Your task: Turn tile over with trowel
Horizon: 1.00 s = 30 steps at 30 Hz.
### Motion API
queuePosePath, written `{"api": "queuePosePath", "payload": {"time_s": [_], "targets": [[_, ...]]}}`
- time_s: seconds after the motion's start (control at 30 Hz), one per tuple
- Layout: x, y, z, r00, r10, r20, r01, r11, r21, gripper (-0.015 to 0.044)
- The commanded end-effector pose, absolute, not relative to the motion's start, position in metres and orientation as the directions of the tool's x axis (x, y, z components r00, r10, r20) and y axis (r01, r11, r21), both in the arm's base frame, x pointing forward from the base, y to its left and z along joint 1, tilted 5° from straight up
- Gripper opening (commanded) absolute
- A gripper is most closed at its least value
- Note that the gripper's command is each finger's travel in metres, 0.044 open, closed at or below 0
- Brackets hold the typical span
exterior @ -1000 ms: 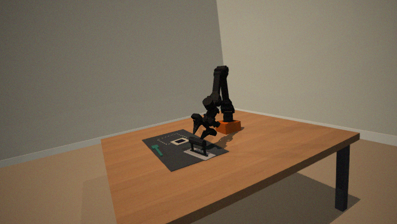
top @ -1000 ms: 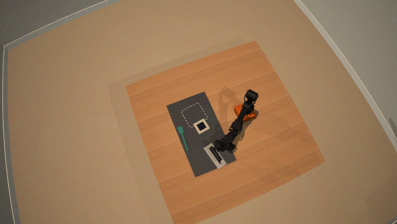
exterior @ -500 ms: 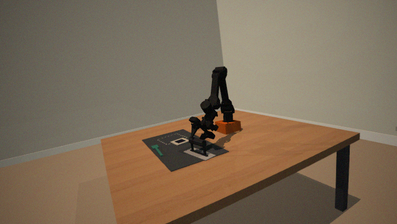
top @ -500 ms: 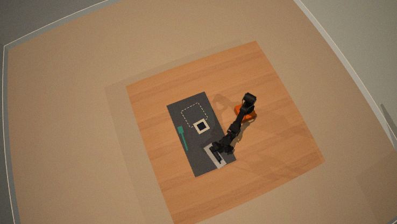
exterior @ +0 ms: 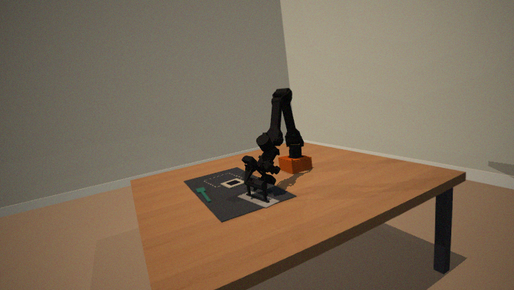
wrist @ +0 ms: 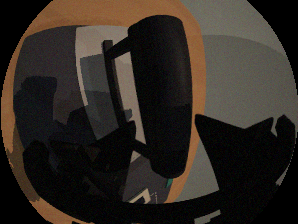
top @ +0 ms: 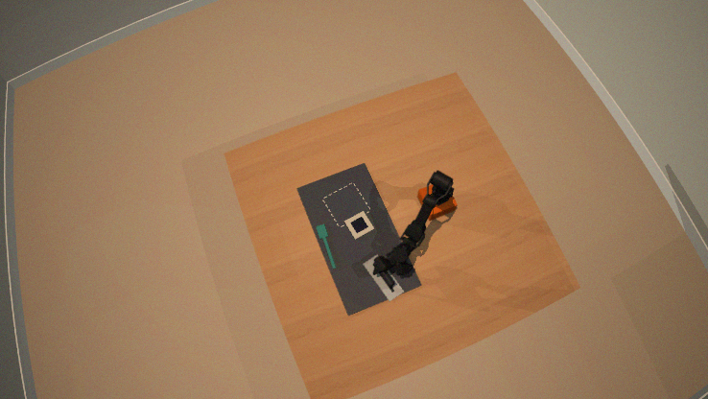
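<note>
A cream tile [top: 359,225] [exterior: 232,182] with its dark marked side up lies on the dark mat [top: 346,294] [exterior: 230,212], at one edge of the dashed outline [top: 338,191]. A trowel with a light grey blade [top: 392,293] [exterior: 269,203] [wrist: 89,46] and a raised black handle [top: 388,280] [wrist: 162,96] lies at the mat's near end. My gripper [top: 383,269] [exterior: 256,190] [wrist: 165,121] is open and low over that handle, with a finger on each side. I cannot tell if the fingers touch the handle.
A green long-handled tool [top: 326,245] [exterior: 203,194] lies flat on the mat's left edge. The arm's orange base [top: 436,205] [exterior: 294,164] stands on the wooden table [top: 470,257] beyond the mat.
</note>
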State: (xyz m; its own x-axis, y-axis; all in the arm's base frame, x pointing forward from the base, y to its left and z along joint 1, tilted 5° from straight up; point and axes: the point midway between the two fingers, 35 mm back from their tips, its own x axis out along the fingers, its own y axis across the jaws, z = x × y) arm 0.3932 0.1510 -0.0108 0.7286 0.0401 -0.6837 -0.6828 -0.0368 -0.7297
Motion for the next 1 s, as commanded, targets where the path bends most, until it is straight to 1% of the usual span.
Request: {"api": "queuePosePath", "payload": {"time_s": [0.0,0.1,0.3,0.97], "targets": [[0.3992,0.1522,-0.0174,0.727,0.045,-0.685,-0.684,-0.043,-0.728,0.0300],[0.4008,0.1522,-0.0192,0.727,0.045,-0.685,-0.684,-0.043,-0.729,0.0300],[0.4008,0.1522,-0.0192,0.727,0.045,-0.685,-0.684,-0.043,-0.729,0.0143],[0.4008,0.1522,-0.0192,0.727,0.045,-0.685,-0.684,-0.043,-0.729,0.0009]]}}
